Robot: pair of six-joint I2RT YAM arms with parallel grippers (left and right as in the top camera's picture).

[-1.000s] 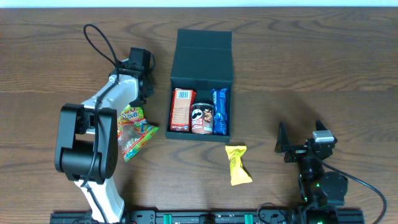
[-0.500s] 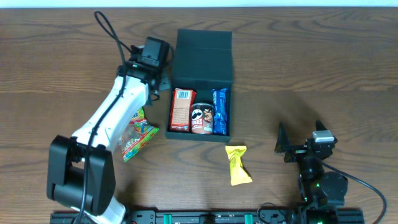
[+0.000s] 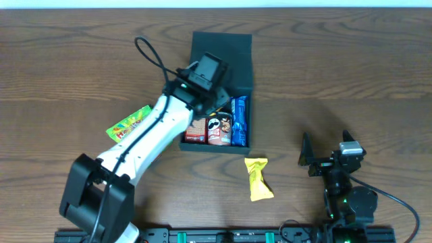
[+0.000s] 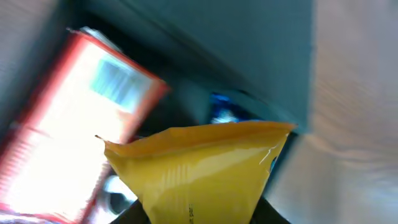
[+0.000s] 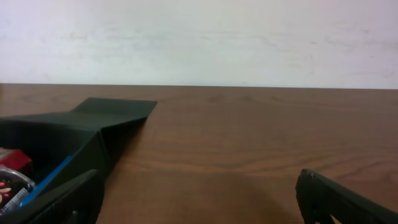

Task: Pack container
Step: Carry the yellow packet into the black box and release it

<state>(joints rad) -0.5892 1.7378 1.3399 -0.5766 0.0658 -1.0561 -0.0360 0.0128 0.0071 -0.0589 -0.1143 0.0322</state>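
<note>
**Packing step, delivery phase.** The left hand [image 3: 204,82], clenched on a yellow crinkled foil packet [image 4: 198,171], hangs over the dark teal-black square cardboard container [image 3: 221,48]. The container sits just 12 o'clock of centre on the brown wooden tabletop [image 3: 351,67], its flap lid open toward 12 o'clock. It holds a red carton [image 4: 68,118], a crisp can [image 3: 220,128] and a blue packet [image 3: 239,121].

The right hand [image 5: 198,180] rests spread and empty at 4 o'clock.

The next move probably calls for lowering the packet into whatever room remains beside these three, then letting go. A yellow wrapper [image 3: 258,179] at the container's 6 o'clock and a green-and-yellow packet [image 3: 127,124] at its 8 o'clock lie unpacked.
</note>
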